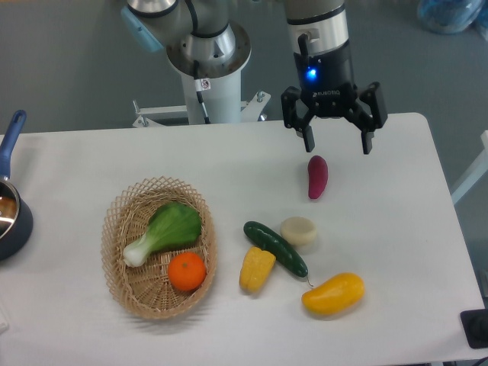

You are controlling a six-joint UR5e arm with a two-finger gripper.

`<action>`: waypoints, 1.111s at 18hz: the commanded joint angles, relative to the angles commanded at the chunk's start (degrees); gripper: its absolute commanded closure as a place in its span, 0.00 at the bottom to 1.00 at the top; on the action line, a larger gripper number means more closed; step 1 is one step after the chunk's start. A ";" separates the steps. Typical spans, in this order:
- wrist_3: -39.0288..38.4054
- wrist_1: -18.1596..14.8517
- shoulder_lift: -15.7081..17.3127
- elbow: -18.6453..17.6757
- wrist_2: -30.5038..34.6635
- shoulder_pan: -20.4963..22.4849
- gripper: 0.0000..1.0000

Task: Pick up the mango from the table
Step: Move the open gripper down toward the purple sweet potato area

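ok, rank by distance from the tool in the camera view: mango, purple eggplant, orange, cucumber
From the tool, nearest first:
1. Purple eggplant, just below it.
2. Cucumber, mid-table.
3. Mango, near the front edge.
4. Orange, in the basket on the left.

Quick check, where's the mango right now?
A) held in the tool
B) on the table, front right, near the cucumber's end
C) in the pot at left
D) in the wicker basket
B. The mango lies on the bare table just past the cucumber, while the tool hangs open and empty far back above the purple sweet potato.
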 joint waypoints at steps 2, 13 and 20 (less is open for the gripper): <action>0.00 -0.09 0.26 0.00 0.44 0.00 0.00; -1.92 0.09 1.93 -2.55 -2.02 -1.14 0.00; -17.99 0.00 1.23 -3.07 -7.90 -2.37 0.00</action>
